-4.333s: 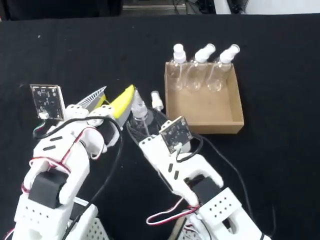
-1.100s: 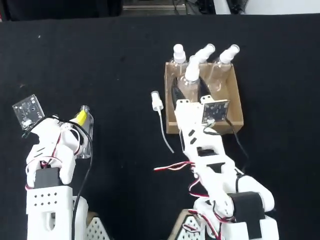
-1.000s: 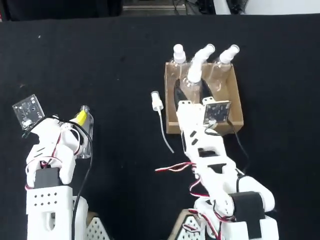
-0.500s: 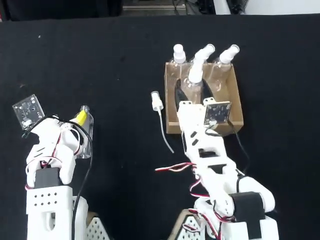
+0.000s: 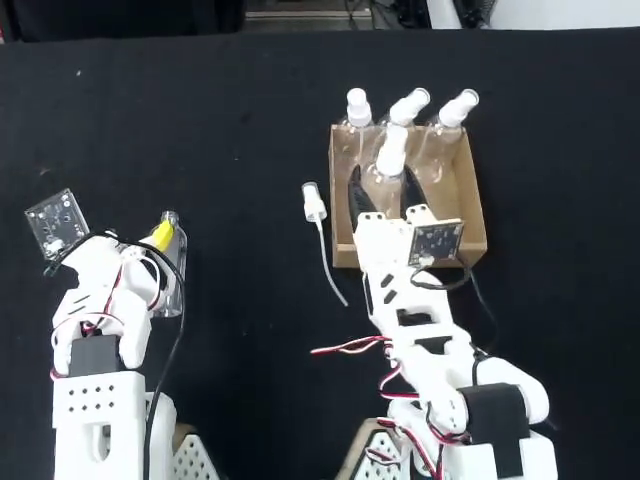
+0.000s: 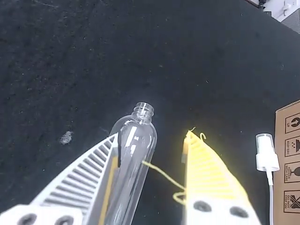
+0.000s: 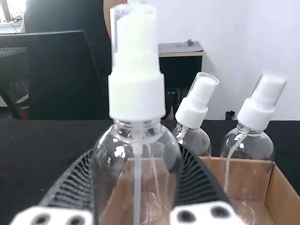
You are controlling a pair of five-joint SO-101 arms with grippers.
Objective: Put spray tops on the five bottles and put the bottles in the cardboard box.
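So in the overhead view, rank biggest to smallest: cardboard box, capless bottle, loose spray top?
1. Cardboard box.
2. Capless bottle.
3. Loose spray top: its tube is about as long as the bottle, but far slimmer.

The bottles (image 5: pixel 432 160) are clear, spray tops (image 5: pixel 358 105) white, cardboard box (image 5: pixel 473 195) brown, table (image 5: pixel 200 100) black.

The left gripper (image 6: pixel 152 136) stands with its jaws apart around a capless clear bottle (image 6: pixel 133 154). The bottle lies against the grey ribbed finger (image 6: pixel 79 183), apart from the yellow finger (image 6: pixel 208 180), on the black table (image 6: pixel 140 51). A loose spray top (image 6: pixel 265 157) lies beside the cardboard box (image 6: pixel 288 159) at the frame's edge.
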